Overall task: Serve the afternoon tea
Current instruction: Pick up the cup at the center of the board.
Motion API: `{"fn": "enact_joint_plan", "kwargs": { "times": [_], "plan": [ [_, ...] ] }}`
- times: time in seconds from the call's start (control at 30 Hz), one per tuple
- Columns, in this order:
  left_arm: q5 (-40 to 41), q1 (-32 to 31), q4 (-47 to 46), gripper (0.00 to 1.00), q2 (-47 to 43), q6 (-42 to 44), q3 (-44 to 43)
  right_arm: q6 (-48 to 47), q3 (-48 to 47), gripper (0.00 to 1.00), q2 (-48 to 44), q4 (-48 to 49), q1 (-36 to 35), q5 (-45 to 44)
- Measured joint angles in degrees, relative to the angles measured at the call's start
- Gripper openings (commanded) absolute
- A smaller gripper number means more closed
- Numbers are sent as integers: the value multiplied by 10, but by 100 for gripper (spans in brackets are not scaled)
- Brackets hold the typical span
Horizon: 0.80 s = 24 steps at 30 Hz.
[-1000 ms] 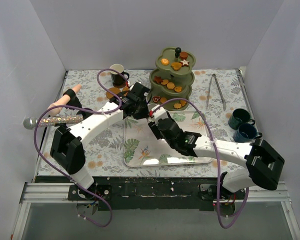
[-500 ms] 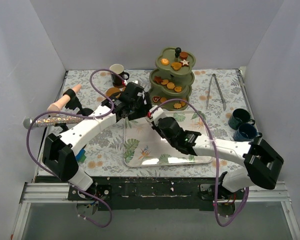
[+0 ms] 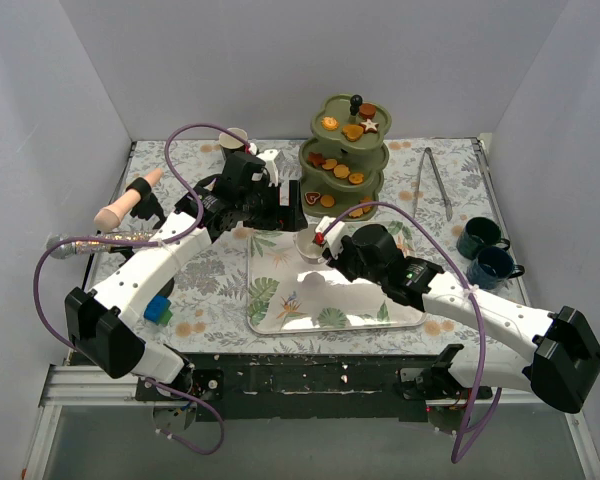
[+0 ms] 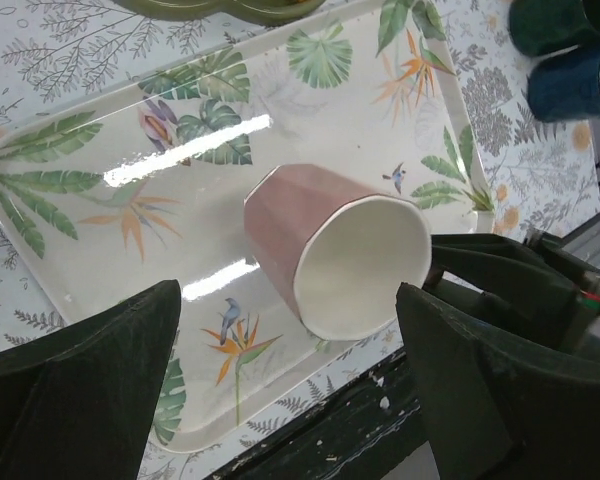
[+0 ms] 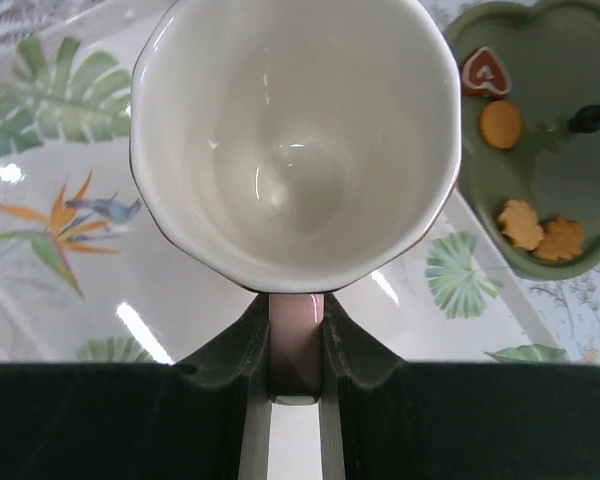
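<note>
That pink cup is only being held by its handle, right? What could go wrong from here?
The right gripper pinches only the pink mug by its thin handle, so the mug might swivel or slip out onto the tray. The three-tier stand sits close beside it; a wide swing might bump it and shake its biscuits loose.

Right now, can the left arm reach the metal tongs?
Probably not easily. The tongs lie at the far right, the green stand sits between them and the open left gripper, and the right gripper holding the pink mug crowds the way over the tray.
</note>
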<state>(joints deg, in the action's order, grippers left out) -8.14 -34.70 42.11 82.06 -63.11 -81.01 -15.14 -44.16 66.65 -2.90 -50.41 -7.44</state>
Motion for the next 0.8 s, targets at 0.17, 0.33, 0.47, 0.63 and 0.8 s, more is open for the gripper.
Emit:
{"fn": "enact_joint_plan", "kwargs": {
  "times": [0.17,0.33,0.47,0.63,0.8],
  "plan": [
    [-22,0,26,76,9,57,-17,-17,0,1,3,-48,0,60],
    [-26,0,49,79,26,100,-22,-21,0,1,3,-63,0,92],
    [-39,0,52,79,26,110,-19,-24,-2,1,4,-65,0,103],
    [-55,0,50,79,34,113,-10,-27,-4,1,6,-62,0,104],
    [-64,0,55,72,50,118,7,-29,-4,1,6,-60,0,104]
  ]
}}
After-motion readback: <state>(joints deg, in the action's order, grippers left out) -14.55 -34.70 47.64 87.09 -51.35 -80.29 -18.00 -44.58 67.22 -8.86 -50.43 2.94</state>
